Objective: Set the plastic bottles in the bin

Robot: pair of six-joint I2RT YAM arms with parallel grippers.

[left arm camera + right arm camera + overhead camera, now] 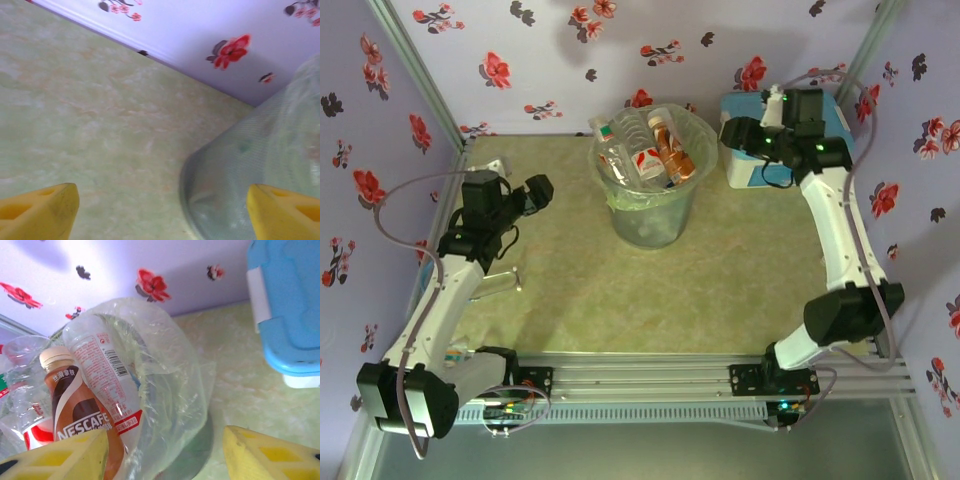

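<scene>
As the overhead camera records, the green marbled table [570, 290] carries the round translucent bin [650, 225], which stands upright toward the rear centre and is lined with a pale bag. A white box with light-blue lid [745, 170] sits just right of the bin, apart from it. The left gripper [162, 200] hangs low over the table, left of the bin, its yellow fingers wide apart with nothing between them. The right gripper [165, 445] is between bin and box, near the bin's rim, fingers apart and holding nothing. The plastic bottles [645, 150] lie heaped inside the bin. Among them, a brown Nescafé bottle [75, 410] leans against a clear red-labelled bottle [107, 370].
</scene>
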